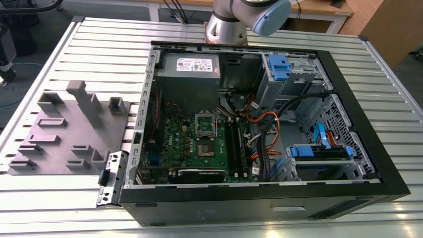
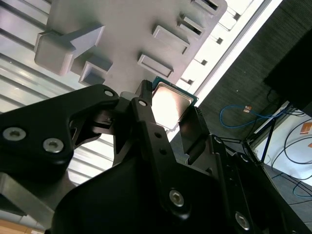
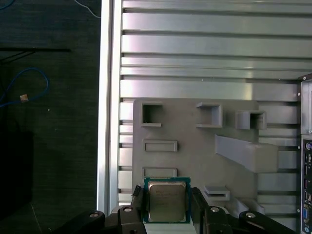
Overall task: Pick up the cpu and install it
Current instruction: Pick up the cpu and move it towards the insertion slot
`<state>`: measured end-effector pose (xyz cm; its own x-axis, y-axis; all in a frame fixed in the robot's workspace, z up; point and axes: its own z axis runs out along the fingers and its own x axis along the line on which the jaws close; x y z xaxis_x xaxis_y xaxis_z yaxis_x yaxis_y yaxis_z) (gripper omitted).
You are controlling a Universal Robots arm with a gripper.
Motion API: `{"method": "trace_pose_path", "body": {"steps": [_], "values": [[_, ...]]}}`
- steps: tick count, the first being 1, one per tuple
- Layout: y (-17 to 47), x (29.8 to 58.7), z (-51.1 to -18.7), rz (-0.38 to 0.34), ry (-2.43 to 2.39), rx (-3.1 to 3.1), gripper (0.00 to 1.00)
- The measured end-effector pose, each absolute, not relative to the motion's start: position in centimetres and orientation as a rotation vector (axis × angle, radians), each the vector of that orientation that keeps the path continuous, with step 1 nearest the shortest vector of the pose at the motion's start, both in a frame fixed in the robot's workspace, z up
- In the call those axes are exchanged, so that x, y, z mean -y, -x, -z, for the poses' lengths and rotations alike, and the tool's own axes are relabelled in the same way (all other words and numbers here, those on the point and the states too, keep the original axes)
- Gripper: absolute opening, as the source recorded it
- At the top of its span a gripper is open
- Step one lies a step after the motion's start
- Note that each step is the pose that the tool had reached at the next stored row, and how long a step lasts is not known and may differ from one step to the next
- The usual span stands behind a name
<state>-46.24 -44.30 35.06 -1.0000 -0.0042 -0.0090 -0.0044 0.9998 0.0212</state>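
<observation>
The cpu (image 3: 166, 200) is a small square chip with a pale metal top and a green rim. It sits between the two black fingers of my gripper (image 3: 167, 204), which is shut on its opposite edges. It hangs above the grey moulded tray (image 3: 195, 146), near the tray's edge. In the second wrist view the cpu (image 2: 170, 103) gleams between the fingers (image 2: 146, 119), with the tray (image 2: 126, 44) behind it. In the exterior view the tray (image 1: 66, 134) lies on the slatted table to the left of the open computer case, whose shiny socket frame (image 1: 206, 124) sits on the green motherboard.
The open computer case (image 1: 264, 124) holds a grey power supply (image 1: 191, 67), cables (image 1: 264, 124) and blue drive brackets (image 1: 320, 151). The arm's base (image 1: 228, 27) stands behind the case. Beyond the table edge (image 3: 105, 97) is a dark floor with a blue cable (image 3: 29, 87).
</observation>
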Motion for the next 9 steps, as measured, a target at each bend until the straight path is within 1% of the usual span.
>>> {"method": "trace_pose_path", "body": {"steps": [9], "values": [[46.24,44.30,-35.18,-0.033,0.007,-3.132,0.47]]}}
